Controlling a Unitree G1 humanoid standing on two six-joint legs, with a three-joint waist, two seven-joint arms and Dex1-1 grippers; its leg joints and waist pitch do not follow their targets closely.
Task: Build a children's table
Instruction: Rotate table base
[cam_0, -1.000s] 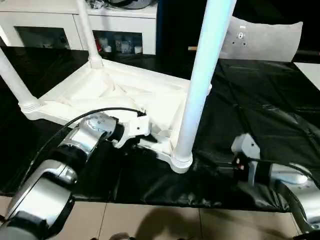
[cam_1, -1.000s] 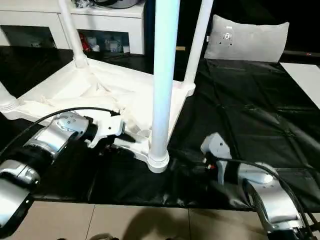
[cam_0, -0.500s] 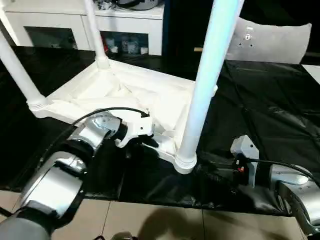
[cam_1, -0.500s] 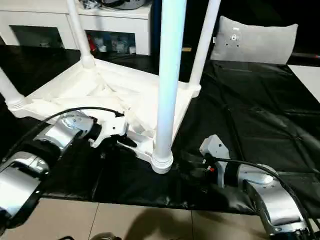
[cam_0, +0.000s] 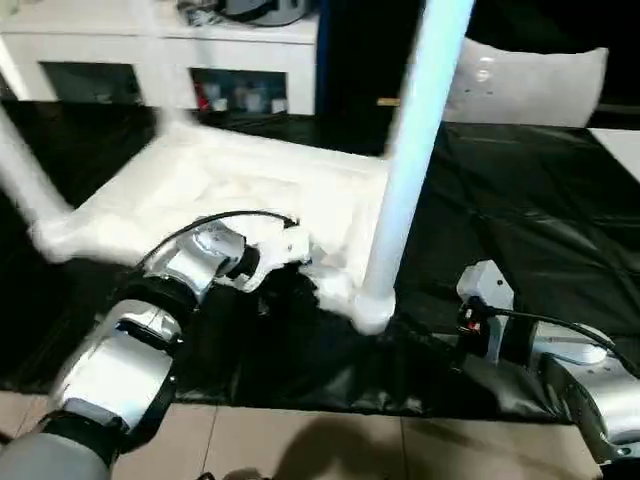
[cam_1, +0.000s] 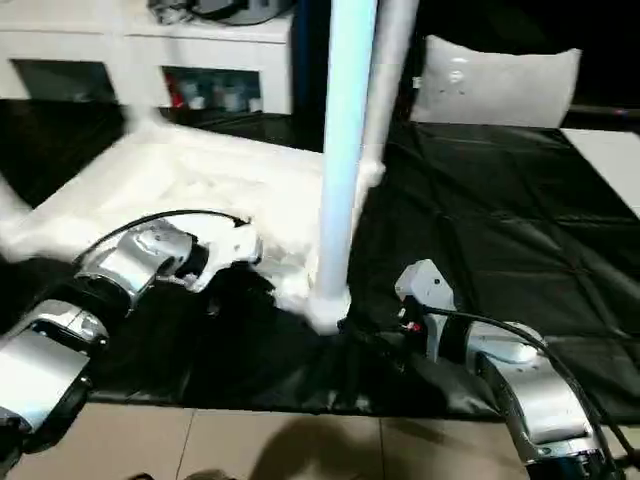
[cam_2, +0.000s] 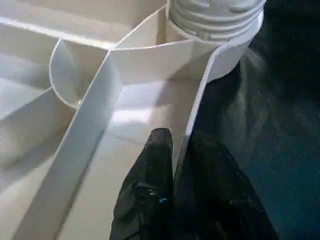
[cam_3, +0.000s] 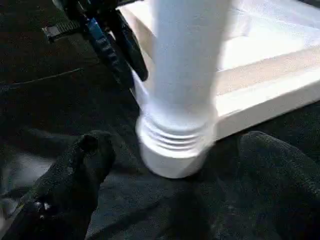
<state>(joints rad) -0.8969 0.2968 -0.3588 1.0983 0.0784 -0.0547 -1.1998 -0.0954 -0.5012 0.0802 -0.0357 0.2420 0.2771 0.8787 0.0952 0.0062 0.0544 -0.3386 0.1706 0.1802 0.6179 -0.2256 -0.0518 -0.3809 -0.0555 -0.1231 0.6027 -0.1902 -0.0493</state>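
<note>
The left fingers (cam_2: 165, 165) pinch the tabletop (cam_0: 250, 190) rim beside a leg (cam_0: 410, 160). The right fingers (cam_3: 95, 160) spread wide, empty, flanking that leg's base.

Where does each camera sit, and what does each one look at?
Head views: high on the head, looking forward and down at the upturned tabletop; both silver forearms show.
Left wrist view: along the left gripper, its fingers astride the tabletop's rim near a corner socket.
Right wrist view: low, between the open fingers of the right gripper, facing the near leg.
Shared: the near leg's threaded base.
</note>
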